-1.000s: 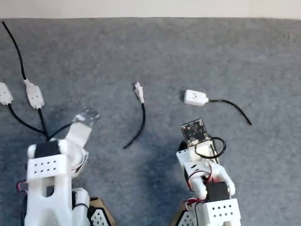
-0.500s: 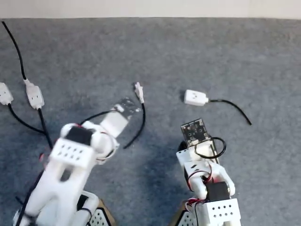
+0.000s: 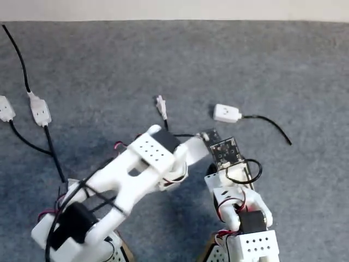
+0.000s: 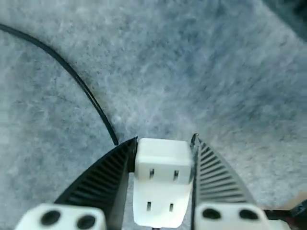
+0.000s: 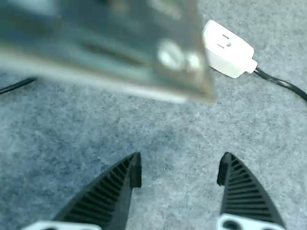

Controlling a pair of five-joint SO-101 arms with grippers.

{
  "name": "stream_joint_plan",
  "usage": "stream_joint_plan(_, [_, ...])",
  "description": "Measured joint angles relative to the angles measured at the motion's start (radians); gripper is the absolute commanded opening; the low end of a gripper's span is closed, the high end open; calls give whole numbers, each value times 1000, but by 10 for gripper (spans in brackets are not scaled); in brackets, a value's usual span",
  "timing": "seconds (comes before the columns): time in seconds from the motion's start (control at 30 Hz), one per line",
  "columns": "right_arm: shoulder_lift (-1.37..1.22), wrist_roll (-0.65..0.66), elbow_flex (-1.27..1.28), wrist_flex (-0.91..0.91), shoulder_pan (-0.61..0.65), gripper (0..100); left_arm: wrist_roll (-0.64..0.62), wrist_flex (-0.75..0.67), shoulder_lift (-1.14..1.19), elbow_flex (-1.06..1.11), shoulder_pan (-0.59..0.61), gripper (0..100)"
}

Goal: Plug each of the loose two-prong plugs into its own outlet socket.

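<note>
My left gripper point(image 4: 163, 143) is shut on a white outlet socket point(image 4: 163, 165) whose slots face the camera. From above, that left gripper point(image 3: 203, 136) sits mid-table, right beside the right arm's wrist board point(image 3: 224, 152). A loose two-prong plug point(image 3: 161, 105) lies just beyond it, and its black cord point(image 4: 76, 79) ends near the left gripper. A second white socket point(image 3: 226, 113) point(image 5: 228, 48) lies on the carpet with its cord running right. My right gripper point(image 5: 178, 172) is open over bare carpet, short of that socket.
Two white plug-and-socket pieces point(image 3: 40, 109) point(image 3: 6, 108) with black cords lie at the far left. The left arm's blurred board point(image 5: 105, 43) hangs across the right wrist view. Grey carpet point(image 3: 262, 65) covers the whole surface, with free room at the back.
The left arm has swung from the left side across to the middle, carrying the socket, and now ends beside the right arm's wrist. The right arm has not moved.
</note>
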State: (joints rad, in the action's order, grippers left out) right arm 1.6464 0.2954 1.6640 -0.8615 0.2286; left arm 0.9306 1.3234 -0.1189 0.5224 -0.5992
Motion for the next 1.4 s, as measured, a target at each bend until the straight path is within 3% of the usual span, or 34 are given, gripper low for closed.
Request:
stream_joint_plan(0.17, [0,0,0,0,0,253,-40,-37,38,-9,48,333])
stream_joint_plan(0.5, [0,0,0,0,0,253,-66,-54,40,-132,245,337])
stream_joint_plan(0.77, [0,0,0,0,0,253,-318,34,40,-275,635,337])
stream_joint_plan(0.9, [0,0,0,0,0,253,-368,106,40,-275,855,337])
stream_joint_plan(1.03, [0,0,0,0,0,253,-371,218,40,-275,970,337])
stream_joint_plan(1.2, [0,0,0,0,0,253,-292,382,40,-259,1016,329])
stream_joint_plan(1.4, [0,0,0,0,0,253,-190,338,40,-84,1091,264])
